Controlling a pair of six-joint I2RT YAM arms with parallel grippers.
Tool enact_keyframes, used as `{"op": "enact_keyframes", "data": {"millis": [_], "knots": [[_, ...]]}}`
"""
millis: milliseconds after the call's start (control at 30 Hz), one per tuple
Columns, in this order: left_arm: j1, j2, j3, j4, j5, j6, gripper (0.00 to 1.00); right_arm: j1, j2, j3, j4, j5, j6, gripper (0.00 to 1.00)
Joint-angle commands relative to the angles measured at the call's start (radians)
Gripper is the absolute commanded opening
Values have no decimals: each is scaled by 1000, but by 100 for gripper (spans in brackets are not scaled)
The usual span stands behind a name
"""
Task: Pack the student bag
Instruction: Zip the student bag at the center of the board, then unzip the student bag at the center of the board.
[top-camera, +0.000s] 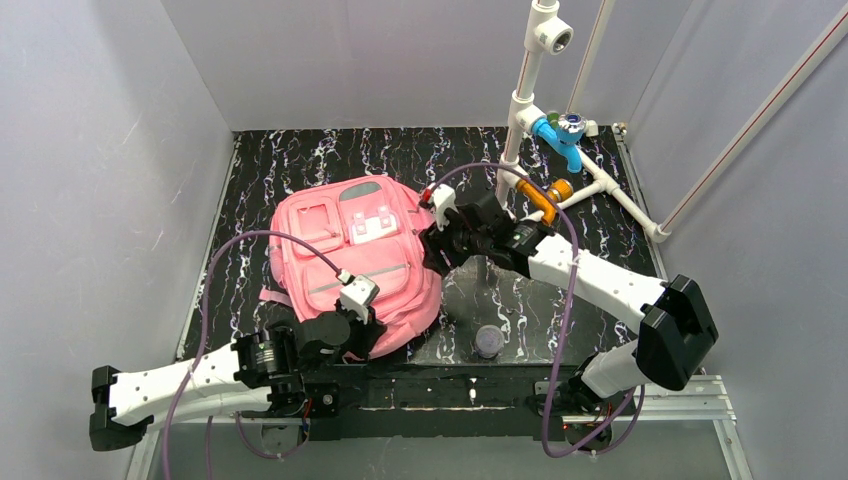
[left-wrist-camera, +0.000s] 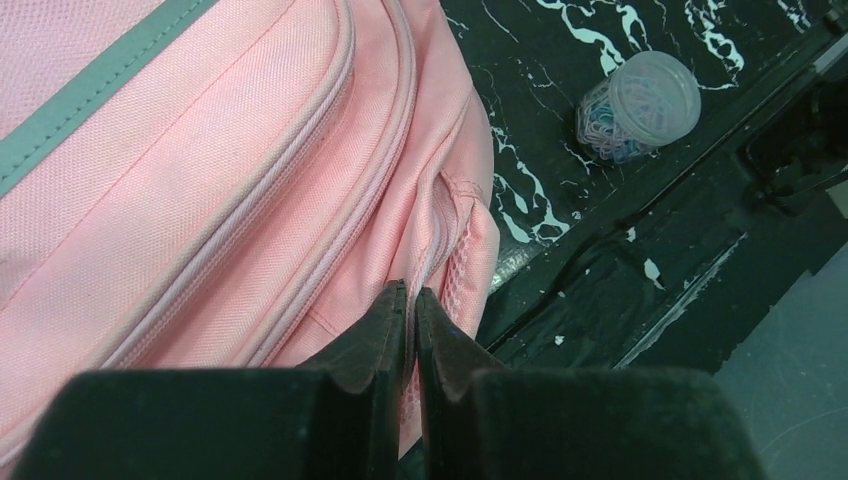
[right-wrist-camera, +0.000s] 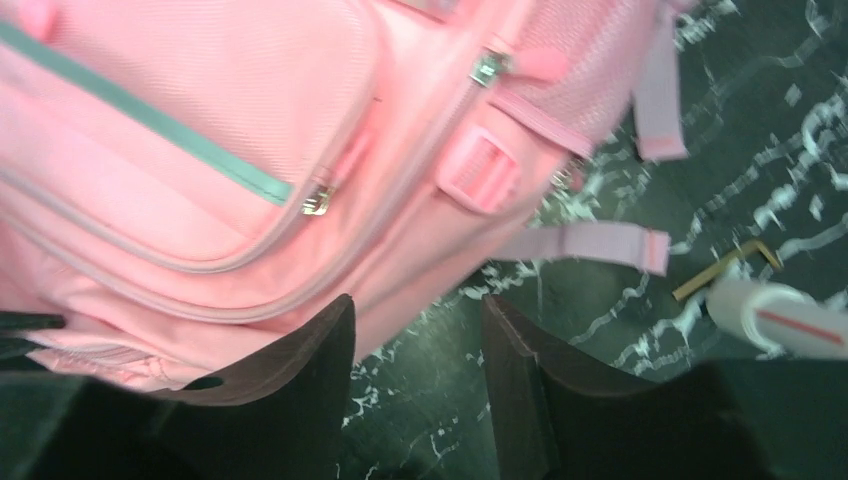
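Note:
The pink student bag (top-camera: 345, 255) lies flat on the black marbled table, front pockets up, with grey strips and a white patch. My left gripper (top-camera: 372, 335) is at the bag's near edge. In the left wrist view its jaws (left-wrist-camera: 411, 297) are shut on a thin fold of the bag (left-wrist-camera: 220, 170). My right gripper (top-camera: 437, 255) is at the bag's right edge. In the right wrist view it (right-wrist-camera: 417, 318) is open and empty over the table, with its left finger against the bag's (right-wrist-camera: 200, 140) side.
A small clear jar of paper clips (top-camera: 488, 341) stands near the front edge, right of the bag, and shows in the left wrist view (left-wrist-camera: 642, 103). White pipes (top-camera: 525, 90) with a blue tap (top-camera: 562, 137) and an orange part (top-camera: 549, 195) stand at the back right. Grey walls enclose the table.

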Motion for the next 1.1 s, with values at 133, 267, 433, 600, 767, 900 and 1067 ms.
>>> {"op": "enact_keyframes", "data": {"millis": [133,267,433,600,767,900,1067], "knots": [[5,-111,-29,-79,-53,-116,11,4,-22,-219,471,-287,-407,77],[5,-116,-26,-88,-45,-113,10,-2,-27,-285,582,-379,-588,89],[5,-105,-31,-92,-43,-105,3,-13,51,-201,497,-469,-661,91],[4,-109,-19,-108,-47,-118,9,-61,154,-132,380,-620,-775,88],[5,-100,77,-255,-162,-300,63,-69,202,-87,287,-651,-891,89],[14,-48,197,-344,-236,-332,78,-70,251,-47,250,-714,-932,88],[194,63,288,-363,-81,-217,84,-69,319,3,219,-768,-943,88]]}}
